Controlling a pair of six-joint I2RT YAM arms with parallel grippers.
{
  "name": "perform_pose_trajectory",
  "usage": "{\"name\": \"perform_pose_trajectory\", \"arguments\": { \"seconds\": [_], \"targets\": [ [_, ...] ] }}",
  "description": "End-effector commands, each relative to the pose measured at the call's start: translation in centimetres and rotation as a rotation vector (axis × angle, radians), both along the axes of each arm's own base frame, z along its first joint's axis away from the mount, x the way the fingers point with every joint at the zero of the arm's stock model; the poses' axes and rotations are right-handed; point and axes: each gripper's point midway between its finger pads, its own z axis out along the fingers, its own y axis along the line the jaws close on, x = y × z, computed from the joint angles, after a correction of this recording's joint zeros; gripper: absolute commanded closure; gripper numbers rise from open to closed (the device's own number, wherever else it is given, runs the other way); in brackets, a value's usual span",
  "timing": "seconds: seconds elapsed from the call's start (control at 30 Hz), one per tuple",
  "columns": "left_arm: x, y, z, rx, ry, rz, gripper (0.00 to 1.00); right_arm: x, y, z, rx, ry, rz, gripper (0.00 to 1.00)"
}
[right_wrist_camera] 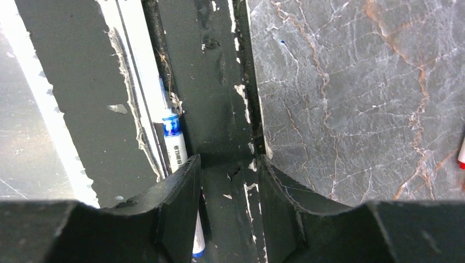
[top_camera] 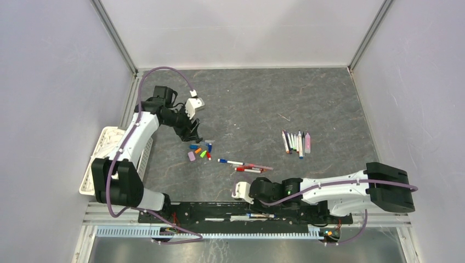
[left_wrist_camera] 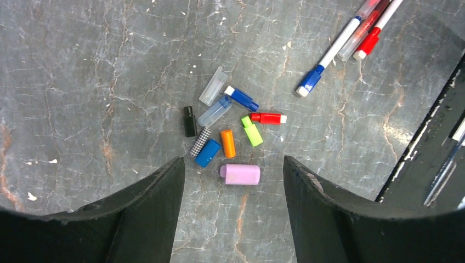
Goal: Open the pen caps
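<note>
My left pincer (left_wrist_camera: 233, 159) stood part open, empty, over the loose pen caps (left_wrist_camera: 227, 143) clustered on the table (left_wrist_camera: 82, 82); lilac cap (left_wrist_camera: 239, 174) sat directly under the gap. My right pincer (right_wrist_camera: 229, 159) was part open, empty, above the black base rail (right_wrist_camera: 219, 82), pen (right_wrist_camera: 174, 148) beside it.

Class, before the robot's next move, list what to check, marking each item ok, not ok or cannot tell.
1. Left hand open and empty: ok.
2. Loose caps clustered below it, off the pens: ok.
3. Every pen uncapped: not ok; the blue-capped pen and red-capped pen lie capped.
4. Right hand on a pen: not ok; it is empty, above the black rail.
5. Pen lying on the rail uncapped: cannot tell.
</note>
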Motion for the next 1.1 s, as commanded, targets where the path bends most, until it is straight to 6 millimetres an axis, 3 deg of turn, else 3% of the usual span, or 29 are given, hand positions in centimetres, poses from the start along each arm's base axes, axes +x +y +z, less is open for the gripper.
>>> {"name": "perform_pose_trajectory", "arguments": {
  "seconds": [0.0,0.2,0.33,0.57,0.83,0.97,1.07],
  "targets": [
    [-0.5,-0.2,1.9,-0.029,-0.025,-0.030,0.28,0.9,-1.0,-0.5,-0.051,-0.061,-0.057,0.51],
    [-0.1,0.0,3.0,-0.025,-0.051,-0.019,0.28,2.5,-0.5,3.1,0.018,-0.129,-0.123,0.49],
    [0.0,0.0,3.6,-0.026,-0.062,-0.021,0.28,1.4,-0.2,3.6,0.057,-0.067,-0.107,0.48],
    [-0.3,0.1,3.4,-0.018,-0.052,-0.034,0.28,-1.8,-0.6,1.4,0.040,0.077,-0.021,0.48],
    [-0.7,0.1,3.0,-0.014,-0.033,-0.047,0.28,-2.1,-1.2,-0.5,-0.010,0.083,0.003,0.51],
    [-0.7,0.1,3.0,-0.013,-0.031,-0.051,0.28,-1.8,-1.4,-1.0,-0.022,0.069,-0.004,0.61],
    [-0.8,0.1,3.0,-0.013,-0.032,-0.056,0.28,-1.4,-1.3,-0.8,-0.009,0.052,-0.018,0.80]
  ]
}}
